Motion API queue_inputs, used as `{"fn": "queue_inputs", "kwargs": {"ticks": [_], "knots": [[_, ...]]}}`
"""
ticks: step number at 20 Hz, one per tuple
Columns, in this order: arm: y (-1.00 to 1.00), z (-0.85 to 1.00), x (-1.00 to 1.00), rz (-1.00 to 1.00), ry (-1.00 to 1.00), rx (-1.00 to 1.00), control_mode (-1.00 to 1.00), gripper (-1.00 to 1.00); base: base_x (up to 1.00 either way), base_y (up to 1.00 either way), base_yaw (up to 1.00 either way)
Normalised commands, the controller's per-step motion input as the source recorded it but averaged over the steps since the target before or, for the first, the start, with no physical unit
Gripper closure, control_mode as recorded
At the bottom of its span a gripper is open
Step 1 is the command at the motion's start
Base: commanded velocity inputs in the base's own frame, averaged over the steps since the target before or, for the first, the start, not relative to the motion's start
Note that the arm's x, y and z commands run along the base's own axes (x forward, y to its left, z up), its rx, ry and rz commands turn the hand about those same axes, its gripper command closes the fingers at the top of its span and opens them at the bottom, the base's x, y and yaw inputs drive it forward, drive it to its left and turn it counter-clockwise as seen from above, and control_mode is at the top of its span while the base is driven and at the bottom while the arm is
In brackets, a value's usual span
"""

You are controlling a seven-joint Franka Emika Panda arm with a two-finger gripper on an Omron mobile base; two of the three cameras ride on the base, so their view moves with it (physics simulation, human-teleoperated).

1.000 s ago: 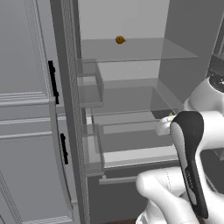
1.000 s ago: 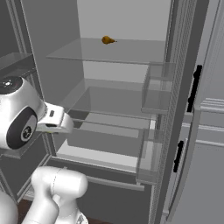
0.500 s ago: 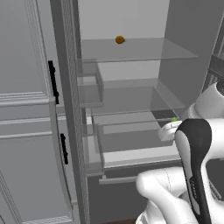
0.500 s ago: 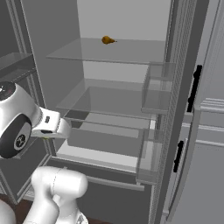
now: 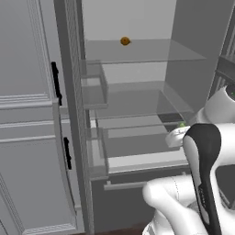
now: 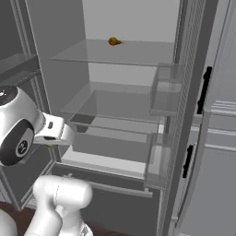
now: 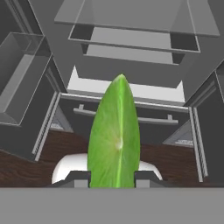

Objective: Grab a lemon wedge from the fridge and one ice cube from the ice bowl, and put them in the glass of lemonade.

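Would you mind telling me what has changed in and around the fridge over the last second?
The arm has drawn back out of the fridge and sunk lower in both base views. The gripper is shut on the lemon wedge, which looks yellow-green and stands between its fingertips in the hand view. The small orange pear stayed on the top shelf, and the shelves, door bins and drawer are as they were.

Kitchen: open fridge (image 5: 137, 105) beside panelled cabinets (image 5: 27, 137)
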Motion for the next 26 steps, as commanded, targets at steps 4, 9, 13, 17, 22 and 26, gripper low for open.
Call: {"fn": "queue_inputs", "kwargs": {"ticks": [4, 9, 13, 17, 22, 26], "knots": [[0.00, 0.00, 0.00, 0.00, 0.00, 0.00, 1.00, 1.00, -1.00, 0.00, 0.02], [0.00, 0.00, 0.00, 0.00, 0.00, 0.00, 1.00, 1.00, -0.94, 0.10, 0.21], [0.00, 0.00, 0.00, 0.00, 0.00, 0.00, 1.00, 1.00, -0.80, 0.24, 0.49], [0.00, 0.00, 0.00, 0.00, 0.00, 0.00, 1.00, 1.00, -0.42, 0.27, 0.80], [0.00, 0.00, 0.00, 0.00, 0.00, 0.00, 1.00, 1.00, 0.25, 0.25, 0.87], [0.00, 0.00, 0.00, 0.00, 0.00, 0.00, 1.00, 1.00, 0.69, 0.26, 0.34]]}}
